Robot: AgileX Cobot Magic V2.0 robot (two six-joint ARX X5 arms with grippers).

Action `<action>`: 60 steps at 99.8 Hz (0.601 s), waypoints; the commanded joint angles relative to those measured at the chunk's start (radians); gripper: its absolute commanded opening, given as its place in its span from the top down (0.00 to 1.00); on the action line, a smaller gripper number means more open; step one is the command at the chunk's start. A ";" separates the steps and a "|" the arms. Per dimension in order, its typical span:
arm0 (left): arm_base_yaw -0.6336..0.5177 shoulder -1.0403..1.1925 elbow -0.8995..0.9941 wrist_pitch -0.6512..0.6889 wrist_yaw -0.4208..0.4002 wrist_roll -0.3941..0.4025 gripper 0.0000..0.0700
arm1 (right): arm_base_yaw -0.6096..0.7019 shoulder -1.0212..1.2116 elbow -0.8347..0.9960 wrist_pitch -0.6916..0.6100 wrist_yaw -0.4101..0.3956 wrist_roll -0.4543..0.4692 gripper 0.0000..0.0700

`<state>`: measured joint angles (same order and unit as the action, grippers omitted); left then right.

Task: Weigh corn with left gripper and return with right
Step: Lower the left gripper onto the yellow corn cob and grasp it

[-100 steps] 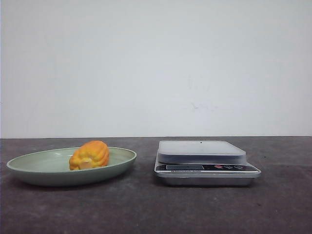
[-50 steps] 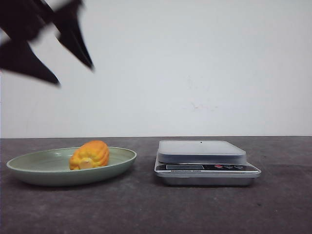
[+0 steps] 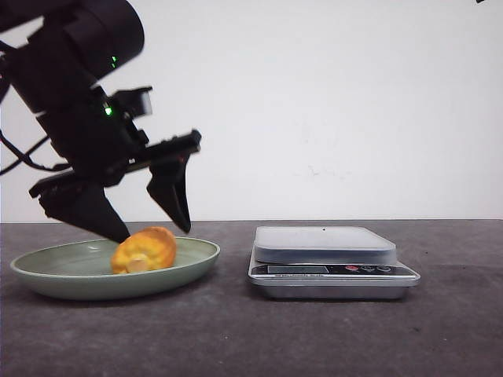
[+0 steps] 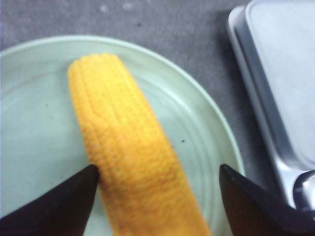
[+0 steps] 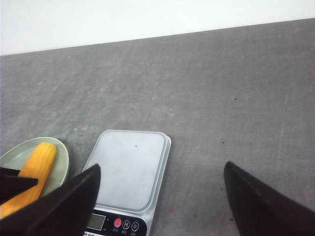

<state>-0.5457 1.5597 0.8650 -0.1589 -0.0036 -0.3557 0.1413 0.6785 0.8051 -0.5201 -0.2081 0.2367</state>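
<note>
The step in hand looks like the first pick: the left end effector (image 3: 149, 231) hangs over the plate (image 3: 47, 271) with its jaws spread wide, straddling the corn (image 3: 145, 250), which lies on the plate on the table, beside the scale (image 3: 330, 259). One fingertip (image 4: 59, 206) sits just beside the cob, the other stands apart. The next move likely calls for lowering slightly and closing across the cob. The right end effector (image 5: 157, 196) is also wide and holds nothing.

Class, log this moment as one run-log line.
left claw: open, straddling corn | corn: on plate | scale: bare | right claw: open
</note>
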 commanded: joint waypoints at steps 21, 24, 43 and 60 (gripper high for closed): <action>-0.018 0.038 0.015 -0.004 -0.005 0.003 0.77 | 0.002 0.006 0.016 0.000 0.003 -0.017 0.29; -0.018 0.038 0.015 -0.004 -0.004 0.004 0.91 | 0.001 0.006 0.016 0.001 0.002 -0.017 0.29; -0.018 0.017 0.035 -0.032 -0.005 0.007 0.99 | 0.002 0.006 0.016 0.001 0.002 -0.017 0.29; -0.033 -0.100 0.092 -0.102 0.001 0.024 0.99 | 0.002 0.006 0.016 -0.008 -0.001 -0.017 0.29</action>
<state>-0.5594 1.5093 0.9028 -0.2764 -0.0044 -0.3511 0.1413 0.6785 0.8051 -0.5285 -0.2085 0.2317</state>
